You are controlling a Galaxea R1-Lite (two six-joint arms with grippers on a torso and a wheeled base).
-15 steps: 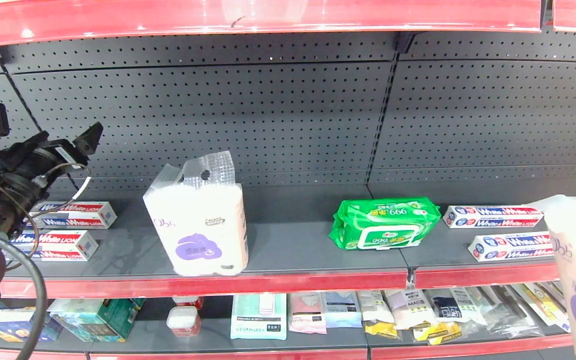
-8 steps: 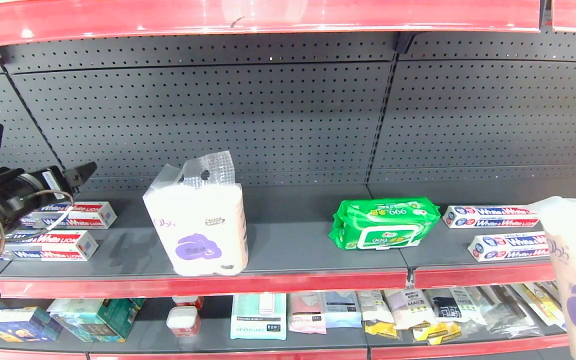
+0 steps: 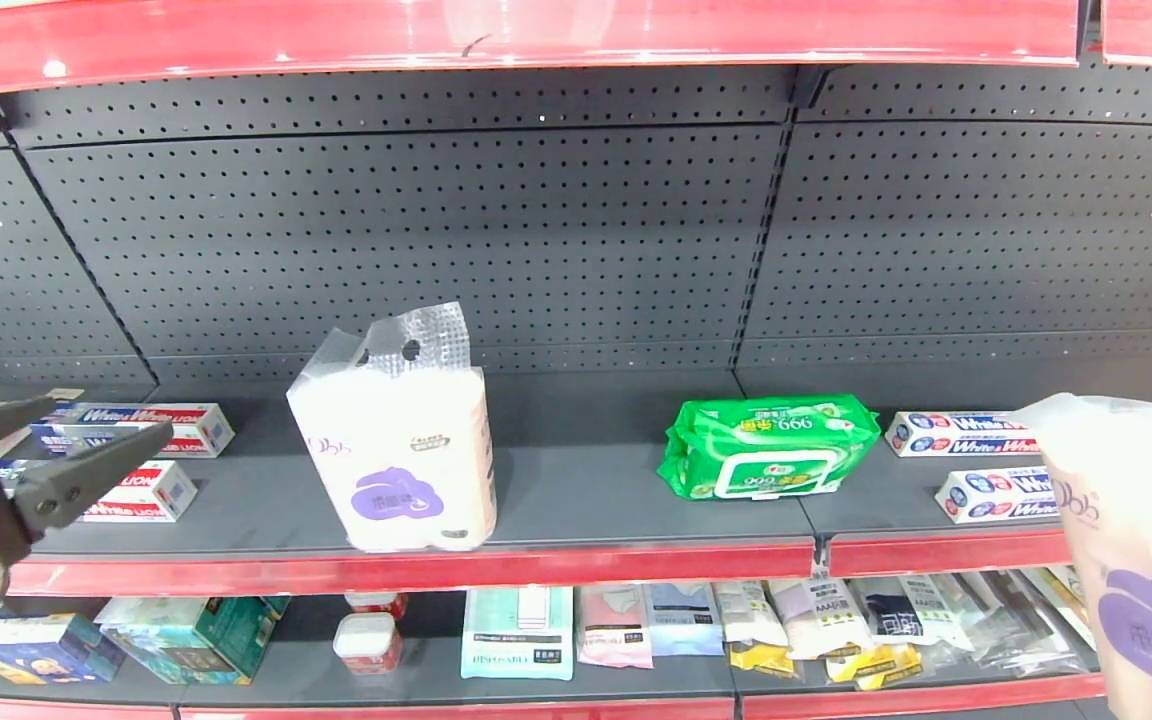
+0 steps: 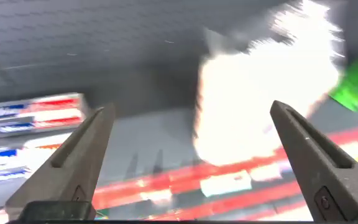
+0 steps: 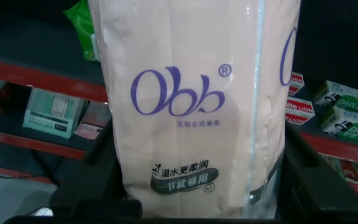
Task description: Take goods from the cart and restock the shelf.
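Far L in the head view you've got the left pincer (image 3: 111, 416). Its fingers are spread wide w/ nothing btw them, and it hovers in front of the shelf (image 3: 586, 563), overlapping the two L toothpaste boxes (image 3: 151, 428) that lie flat there. Next R, the standing tissue pack (image 3: 396, 450) sits upright near the shelf's front edge, clear handle flap on top, well apart from that pincer. Past the centre upright, a green wet-wipes pack (image 3: 768, 447) lies flat w/ its lid facing the front. Just beside it are two R toothpaste boxes (image 3: 956, 433), one behind the other, and the front one is partly covered by the held tissue pack (image 3: 1136, 540). You're carrying that pack upright at the far R, in the air in front of the shelf's R end, not set down. In the R wrist view the right pincer (image 5: 197, 140) pinches it by the sides, one dark finger on each flank. The lower shelf (image 3: 416, 690) carries assorted boxes, a small jar and sachets.
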